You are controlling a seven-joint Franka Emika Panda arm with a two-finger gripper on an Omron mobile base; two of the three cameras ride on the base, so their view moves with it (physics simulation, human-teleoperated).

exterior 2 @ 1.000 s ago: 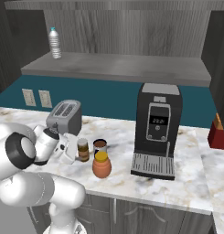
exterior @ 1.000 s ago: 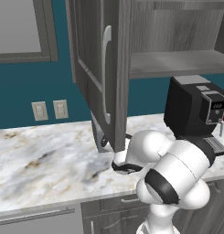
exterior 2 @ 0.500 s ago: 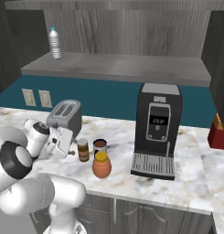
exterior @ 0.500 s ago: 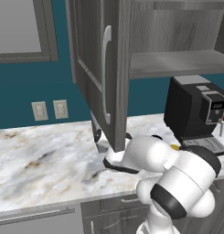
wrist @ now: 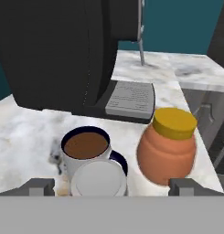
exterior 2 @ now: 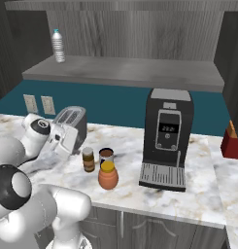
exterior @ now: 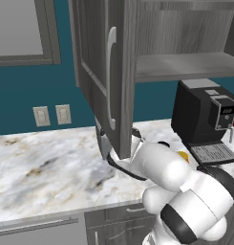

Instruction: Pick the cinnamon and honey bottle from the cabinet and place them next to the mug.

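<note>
Cinnamon [exterior 2: 88,159] is upright on the table [exterior 2: 198,180], slim brown jar with a pale lid. It stands just left of the mug [exterior 2: 106,156] in the right base view, close enough that they look touching, though I can't confirm contact. In the hand view its lid [wrist: 98,178] sits at the bottom centre, right in front of the mug, overlapping its lower rim.

Honey bottle [exterior 2: 107,175] is also upright on the table, orange with a yellow lid, just in front of the mug on the robot's side and slightly right of the cinnamon. In the hand view it stands beside the mug with a small gap, its lid level with the mug's rim.

Mug is blue and white with a dark brown inside, between the two jars and the coffee machine [exterior 2: 168,138]. The machine's drip tray [wrist: 130,99] lies to the right of the mug and honey bottle.

Gripper [wrist: 111,186]: fingers [wrist: 38,186] spread wide, holding nothing. The two tips show at the bottom of the hand view, one on each side of the cinnamon lid and clear of it.

Cabinet [exterior: 104,72] door hangs open above the table, its curved silver handle [exterior: 110,76] facing the left base camera. A water bottle [exterior 2: 58,46] stands on the shelf [exterior 2: 125,72]. Toaster [exterior 2: 69,127] sits left of the jars, near the hand. Two wall outlets [exterior: 52,115] are on the teal wall behind.
</note>
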